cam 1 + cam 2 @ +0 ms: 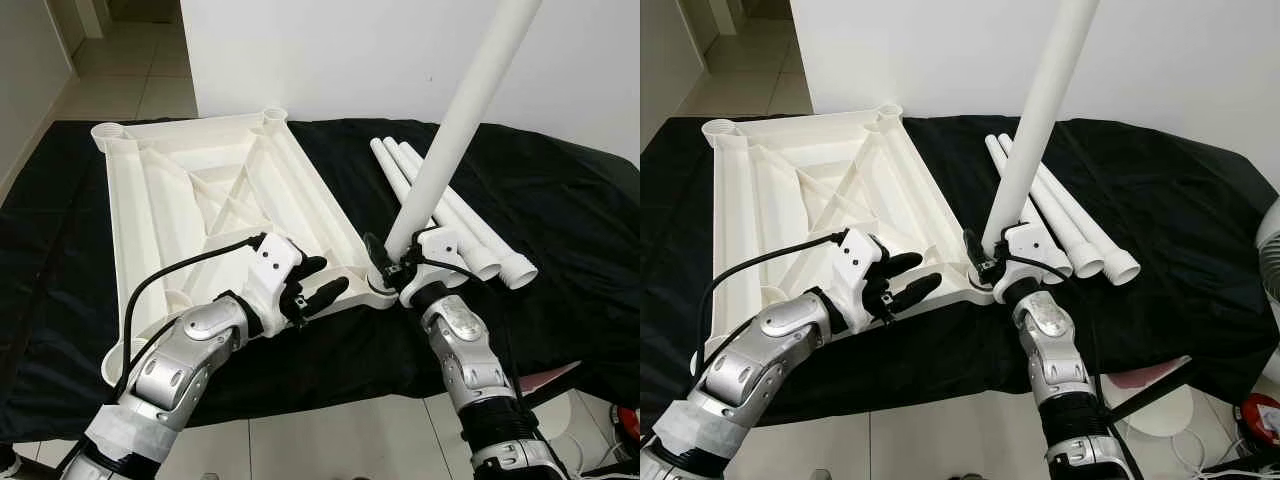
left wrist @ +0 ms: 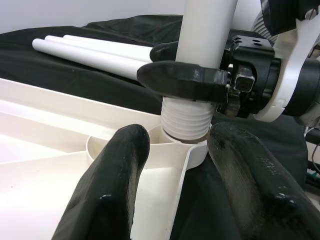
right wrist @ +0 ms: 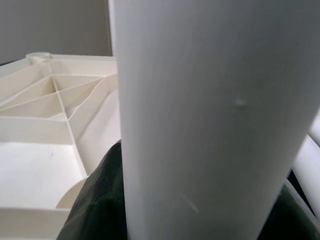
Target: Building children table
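White plastic table leg (image 1: 452, 130): standing upright with a slight lean, threaded end entering the corner socket (image 2: 172, 145) of the inverted tabletop (image 1: 200, 190). Right end effector (image 1: 392, 262) is clamping the leg just above the threads. Left end effector (image 1: 318, 282) is hovering open, empty, beside that socket.

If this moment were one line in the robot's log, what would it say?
step: fit leg | right tool: shut on leg, threaded end at tabletop corner socket | left tool: open, beside socket
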